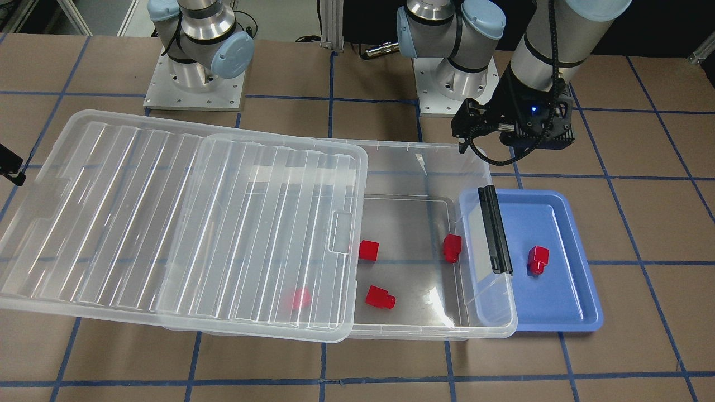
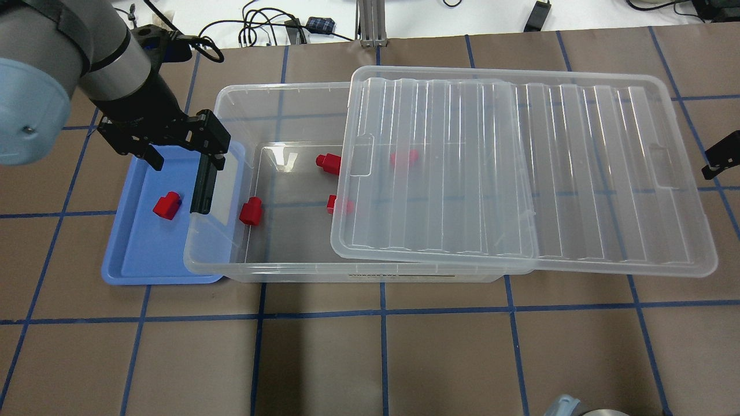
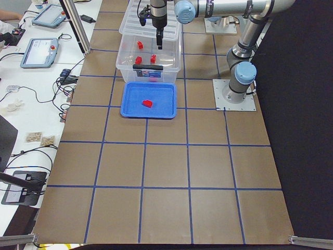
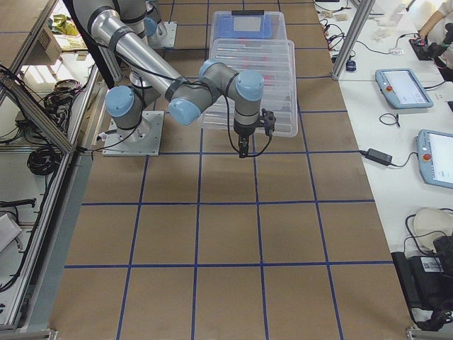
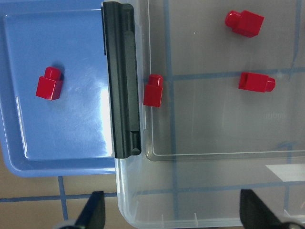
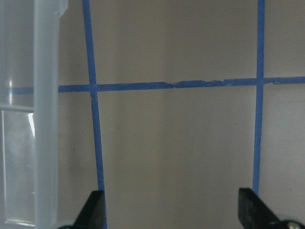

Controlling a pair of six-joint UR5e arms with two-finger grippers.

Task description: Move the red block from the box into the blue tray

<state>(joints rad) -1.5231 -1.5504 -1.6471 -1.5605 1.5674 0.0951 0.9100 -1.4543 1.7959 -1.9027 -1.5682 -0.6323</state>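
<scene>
Left gripper (image 2: 184, 157) fingers spread, empty, above box (image 2: 277, 95) rim. One red block (image 2: 166, 205) already in blue tray (image 2: 133, 254). Watch next block (image 2: 251, 211): sits tight against box wall under black latch (image 2: 202, 188); your descent may clip rim, jolting box. Right gripper (image 6: 174, 210) spread, moving.

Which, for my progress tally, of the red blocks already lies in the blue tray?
The red block lying alone on the blue tray, outside the clear box. The other four sit inside that box, one under its lid.
</scene>
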